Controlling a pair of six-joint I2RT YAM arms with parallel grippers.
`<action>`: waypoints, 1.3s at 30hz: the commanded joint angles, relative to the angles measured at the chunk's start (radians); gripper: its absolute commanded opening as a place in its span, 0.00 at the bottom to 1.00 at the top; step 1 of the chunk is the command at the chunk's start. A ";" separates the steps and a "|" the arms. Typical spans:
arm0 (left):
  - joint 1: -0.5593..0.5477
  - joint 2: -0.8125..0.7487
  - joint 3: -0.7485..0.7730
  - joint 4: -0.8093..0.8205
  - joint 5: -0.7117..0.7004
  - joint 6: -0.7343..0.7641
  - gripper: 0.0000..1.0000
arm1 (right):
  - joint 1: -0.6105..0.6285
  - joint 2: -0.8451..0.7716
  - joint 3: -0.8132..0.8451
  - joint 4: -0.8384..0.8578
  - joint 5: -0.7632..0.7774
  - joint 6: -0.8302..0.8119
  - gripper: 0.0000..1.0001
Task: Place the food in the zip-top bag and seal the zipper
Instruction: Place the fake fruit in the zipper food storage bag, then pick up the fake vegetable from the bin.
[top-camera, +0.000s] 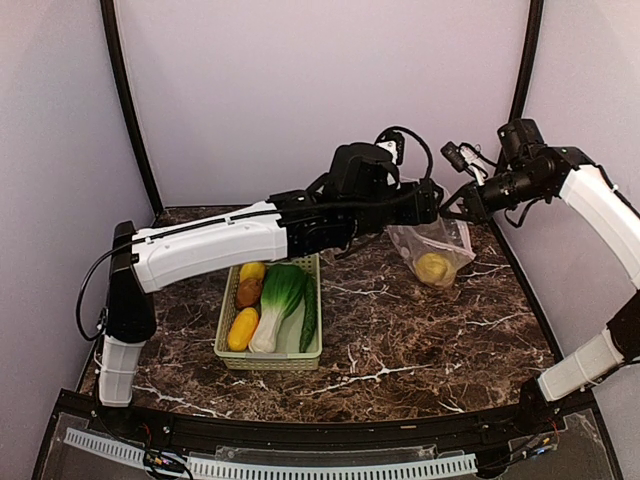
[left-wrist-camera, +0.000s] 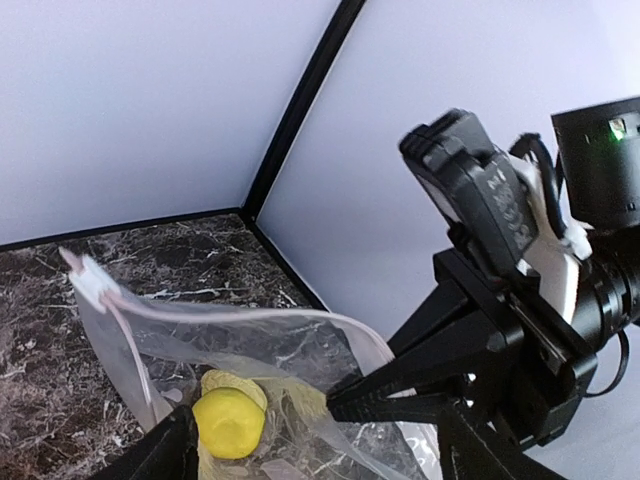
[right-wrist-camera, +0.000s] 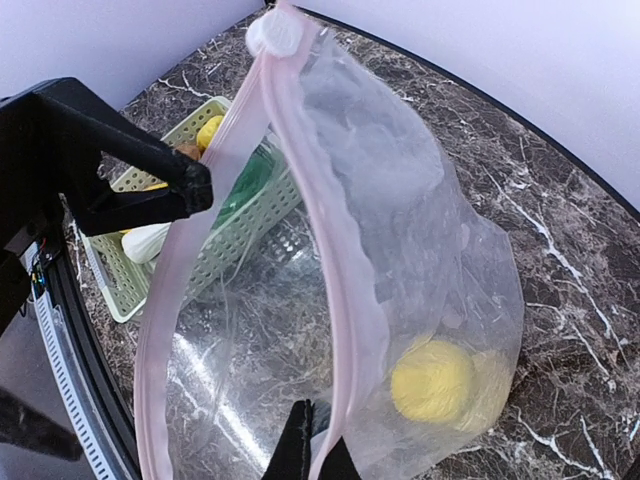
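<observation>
The clear zip-top bag (top-camera: 438, 245) hangs at the back right with its mouth gaping. A yellow lemon (right-wrist-camera: 432, 380) lies in its bottom. My right gripper (right-wrist-camera: 316, 452) is shut on one side of the pinkish zipper strip (right-wrist-camera: 345, 300); the white slider (right-wrist-camera: 272, 32) sits at the far end. My left gripper (left-wrist-camera: 318, 442) hovers open over the mouth, the lemon (left-wrist-camera: 228, 422) showing below between its spread fingers. One of its fingers (right-wrist-camera: 150, 188) sits against the other strip. More food lies in the basket: bok choy (top-camera: 278, 300), cucumber (top-camera: 309, 315), potato (top-camera: 248, 292) and yellow pieces (top-camera: 242, 328).
The pale green lattice basket (top-camera: 270, 362) stands left of centre on the dark marble table (top-camera: 420, 340). The left arm stretches across above it towards the bag. Pale walls with black corner posts (top-camera: 130, 110) enclose the back and sides.
</observation>
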 joint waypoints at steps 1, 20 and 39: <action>-0.004 -0.084 0.010 -0.017 0.130 0.176 0.81 | -0.005 0.015 0.029 0.005 0.050 0.010 0.00; 0.131 -0.593 -0.588 -0.684 -0.150 0.033 0.91 | -0.051 0.000 0.059 0.033 0.215 -0.032 0.00; 0.277 -0.149 -0.301 -0.958 -0.021 0.068 0.93 | -0.051 -0.003 0.029 0.013 0.193 -0.059 0.00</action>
